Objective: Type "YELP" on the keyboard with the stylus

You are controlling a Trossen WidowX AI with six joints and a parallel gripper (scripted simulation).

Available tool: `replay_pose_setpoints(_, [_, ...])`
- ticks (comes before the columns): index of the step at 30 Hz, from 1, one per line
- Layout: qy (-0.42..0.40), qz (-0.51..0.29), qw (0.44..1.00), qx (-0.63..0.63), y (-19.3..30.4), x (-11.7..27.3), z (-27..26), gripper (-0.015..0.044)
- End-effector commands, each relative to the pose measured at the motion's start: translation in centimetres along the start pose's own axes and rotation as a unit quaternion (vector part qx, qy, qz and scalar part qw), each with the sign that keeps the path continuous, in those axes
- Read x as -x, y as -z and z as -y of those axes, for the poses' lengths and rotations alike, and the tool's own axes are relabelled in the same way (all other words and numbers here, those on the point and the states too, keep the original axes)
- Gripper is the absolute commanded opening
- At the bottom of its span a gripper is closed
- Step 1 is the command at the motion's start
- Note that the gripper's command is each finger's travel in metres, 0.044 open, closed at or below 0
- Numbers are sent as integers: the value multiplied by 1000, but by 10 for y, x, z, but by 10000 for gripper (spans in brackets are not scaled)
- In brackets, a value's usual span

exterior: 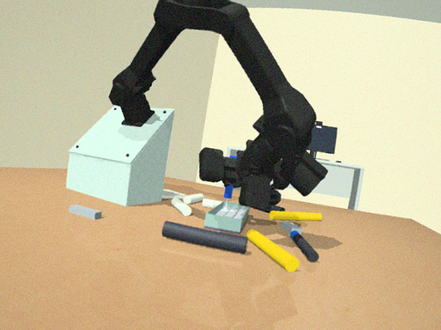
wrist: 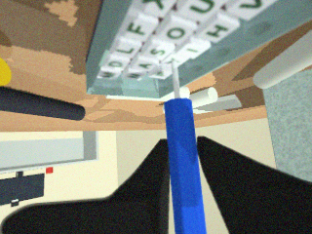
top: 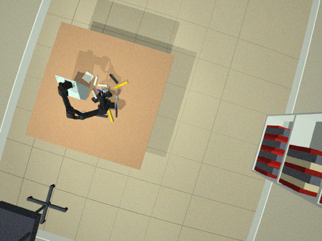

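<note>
The gripper is clenched on the blue stylus, whose pale tip meets the keyboard at its near edge row. Cylinders crowd the tabletop around it. Which key it touches is unclear.

An office: desk with monitor, swivel chair, stocked shelves
</note>
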State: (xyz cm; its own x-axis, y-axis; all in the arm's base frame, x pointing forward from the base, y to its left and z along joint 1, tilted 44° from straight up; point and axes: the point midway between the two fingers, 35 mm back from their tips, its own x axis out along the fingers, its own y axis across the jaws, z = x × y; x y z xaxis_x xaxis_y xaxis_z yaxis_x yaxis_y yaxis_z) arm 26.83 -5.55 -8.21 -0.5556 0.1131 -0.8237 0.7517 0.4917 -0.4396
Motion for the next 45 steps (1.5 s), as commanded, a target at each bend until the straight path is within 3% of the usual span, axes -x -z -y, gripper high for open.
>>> replay_pose_setpoints(1, [1, 1, 1000, 0, -4, -2, 0, 81])
replay_pose_setpoints(28, [-1, 4, 1000, 3, 28, 18, -1, 84])
replay_pose_setpoints(40, [-145, 1, 986, -83, 8, 77, 14, 4])
replay_pose_setpoints(45, [-206, 2, 971, -119, 0, 104, 26, 0])
